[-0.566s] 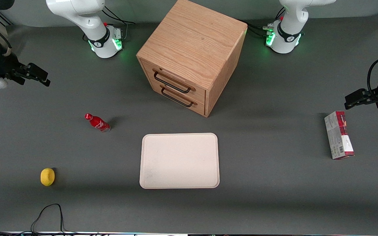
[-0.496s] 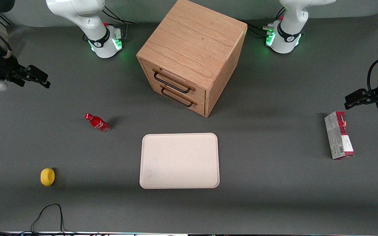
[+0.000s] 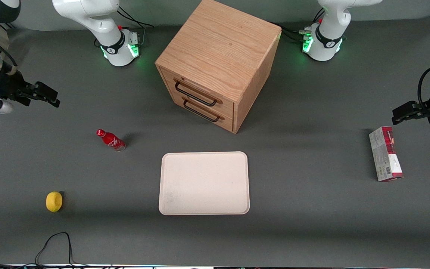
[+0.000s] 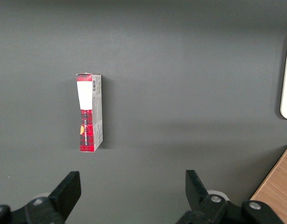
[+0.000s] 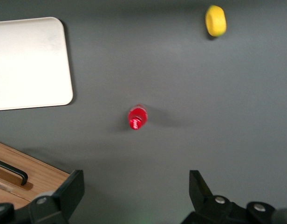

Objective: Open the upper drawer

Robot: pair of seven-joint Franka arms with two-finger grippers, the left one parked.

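Gripper (image 3: pixel 49 98) spread (holds nothing), well apart from shut upper drawer (image 3: pixel 196 93).

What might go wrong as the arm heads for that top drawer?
The gripper, open, hangs high toward the working arm's end of the table, away from the cabinet. Two risks, as I judge them: the upper drawer and the lower drawer have matching black handles close together, so it may hook the wrong one. The upright red bottle stands near a likely path and may get knocked over.
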